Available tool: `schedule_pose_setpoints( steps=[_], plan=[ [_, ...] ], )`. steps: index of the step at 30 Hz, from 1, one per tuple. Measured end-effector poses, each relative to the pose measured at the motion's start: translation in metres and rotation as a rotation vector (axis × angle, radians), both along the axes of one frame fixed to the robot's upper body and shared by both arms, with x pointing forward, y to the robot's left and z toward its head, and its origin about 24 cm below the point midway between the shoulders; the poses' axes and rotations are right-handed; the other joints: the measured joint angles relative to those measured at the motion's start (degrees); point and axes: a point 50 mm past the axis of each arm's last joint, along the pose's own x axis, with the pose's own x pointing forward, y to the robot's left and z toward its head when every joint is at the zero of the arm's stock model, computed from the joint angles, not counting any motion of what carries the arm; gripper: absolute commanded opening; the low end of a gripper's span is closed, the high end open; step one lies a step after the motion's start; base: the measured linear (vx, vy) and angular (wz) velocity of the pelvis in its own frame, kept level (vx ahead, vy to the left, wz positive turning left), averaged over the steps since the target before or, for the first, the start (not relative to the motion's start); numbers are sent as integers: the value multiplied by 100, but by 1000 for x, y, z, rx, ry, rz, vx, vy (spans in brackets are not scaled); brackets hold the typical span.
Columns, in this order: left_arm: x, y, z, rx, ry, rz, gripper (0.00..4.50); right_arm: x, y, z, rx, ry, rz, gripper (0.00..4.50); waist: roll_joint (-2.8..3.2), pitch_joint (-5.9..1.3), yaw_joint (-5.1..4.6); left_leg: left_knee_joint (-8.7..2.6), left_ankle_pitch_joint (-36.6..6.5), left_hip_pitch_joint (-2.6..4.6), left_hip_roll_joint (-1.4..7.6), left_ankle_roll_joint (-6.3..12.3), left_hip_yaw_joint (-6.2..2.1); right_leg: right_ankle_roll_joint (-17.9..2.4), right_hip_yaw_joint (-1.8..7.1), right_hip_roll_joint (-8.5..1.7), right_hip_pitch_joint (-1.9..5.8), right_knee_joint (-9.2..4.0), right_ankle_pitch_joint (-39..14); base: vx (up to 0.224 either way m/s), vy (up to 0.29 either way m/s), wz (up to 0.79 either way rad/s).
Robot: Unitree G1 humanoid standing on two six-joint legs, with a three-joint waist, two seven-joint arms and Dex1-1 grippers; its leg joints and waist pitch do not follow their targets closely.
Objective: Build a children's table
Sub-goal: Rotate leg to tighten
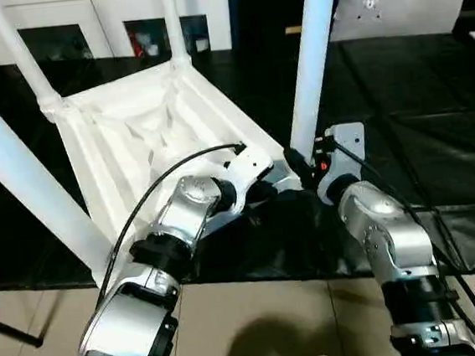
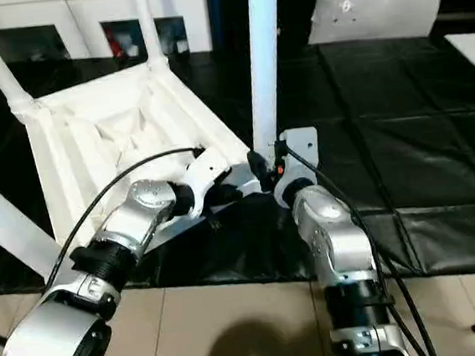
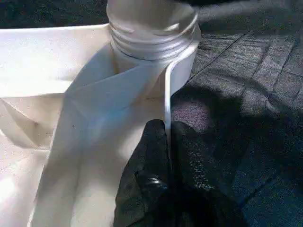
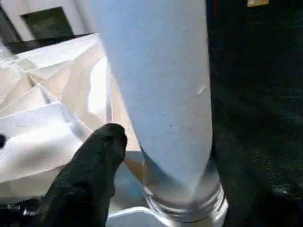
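Children's table (image 1: 145, 132), white plastic, X-ribbed top upside down on black padded work surface (image 1: 399, 103). Tapered white tube leg (image 1: 314, 53) upright in near socket, 1 o'clock. Left gripper (image 3: 168, 156) pinches thin top rim. Right gripper (image 4: 156, 156) spread beside leg base. Leg-seating step; next needs regrip, twist.

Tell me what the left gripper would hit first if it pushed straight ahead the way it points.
Likely the corner socket holding the table leg; the left gripper, pinched on the tabletop's thin rim, points right at it.
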Motion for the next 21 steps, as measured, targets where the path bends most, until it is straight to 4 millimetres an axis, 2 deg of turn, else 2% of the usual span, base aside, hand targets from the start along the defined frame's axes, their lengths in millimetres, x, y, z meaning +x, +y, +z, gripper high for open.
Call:
schedule_pose_setpoints(
  steps=[2,4,7,9,13,17,18,21],
  plan=[
    [-1,6,0,12,-5,-33,0,-5,-8,-3,-26,-5,54,345,0,0,21,0,-6,0,0,-10,0,0,1,0,0,-1,0,0,0,0],
    [-2,11,-1,17,-5,-63,0,-10,-13,-8,-42,8,96,371,3,2,13,0,-14,0,0,-25,0,1,1,0,-1,-1,0,0,0,0],
    [-7,24,-1,26,-11,-140,0,-15,-30,-7,-99,1,216,393,0,6,20,1,-14,0,3,-25,0,1,1,2,1,0,1,0,0,0],
    [-9,31,-2,26,-8,-186,0,-17,-35,-4,-124,-16,289,393,0,6,28,2,-14,0,3,-25,0,1,1,2,0,3,1,0,0,0],
    [-18,48,-3,40,11,-335,0,-27,-44,6,-236,-60,548,393,-9,10,83,5,-14,-1,4,-24,0,1,-2,2,4,3,0,0,0,0],
    [-24,57,-3,63,28,-439,0,-36,-43,14,-257,-94,761,393,-22,16,188,14,-14,-2,5,-23,1,0,-2,1,7,3,1,0,0,0],
    [-25,58,-3,66,34,-463,0,-38,-43,14,-256,-94,806,377,-29,19,222,16,-13,-2,5,-23,1,-1,-2,0,8,5,1,0,0,0],
    [-28,62,-1,80,49,-527,0,-42,-42,15,-240,-79,921,367,-42,27,250,26,-11,-7,5,-11,4,-2,-1,-2,6,9,2,0,0,0]
  ],
)
